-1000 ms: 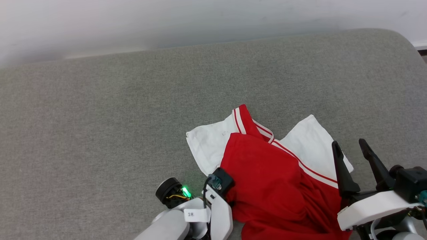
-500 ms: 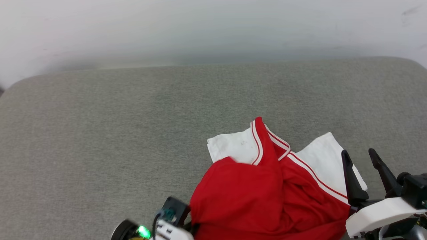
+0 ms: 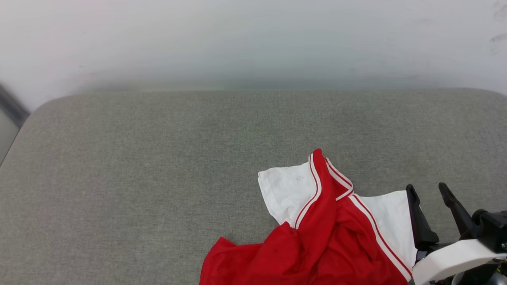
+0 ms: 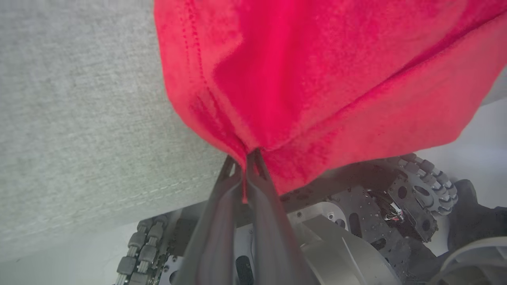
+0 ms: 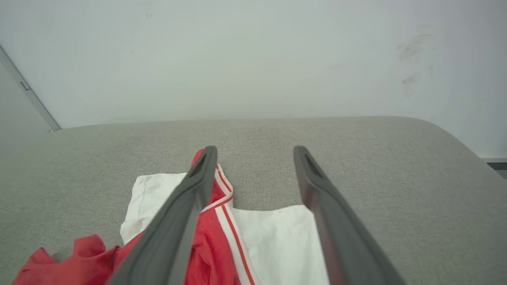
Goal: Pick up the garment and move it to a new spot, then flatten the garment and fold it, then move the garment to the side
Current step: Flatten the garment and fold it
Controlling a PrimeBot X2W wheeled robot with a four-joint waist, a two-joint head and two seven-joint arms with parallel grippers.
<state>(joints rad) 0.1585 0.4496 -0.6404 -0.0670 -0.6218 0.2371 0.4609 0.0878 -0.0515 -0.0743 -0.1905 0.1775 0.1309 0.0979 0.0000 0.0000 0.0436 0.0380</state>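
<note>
While the garment [image 3: 328, 237] lies crumpled at the lower right of the head view, running off the bottom edge of the frame, the task looks to be in its first step: the cloth is gripped, but it is not yet set down at a new spot. At the centre of the left wrist view the left claw [image 4: 246, 168] is clenched on a bunched fold of the red cloth, close to the front edge of the bench [image 3: 158, 158]. One white sleeve and the striped trim rest on the grey fabric. Flattening, folding and the move aside are, I judge, all left to do.

At the lower right of the head view the right claw [image 3: 426, 187] stands released, fingers wide apart, just beside the white sleeve and grasping nothing. The bench spreads wide to the left and centre, below a pale wall [image 3: 237, 39]. Under the hanging cloth in the left wrist view sits the robot's wheeled base [image 4: 356, 221], which the loose red cloth could catch on.
</note>
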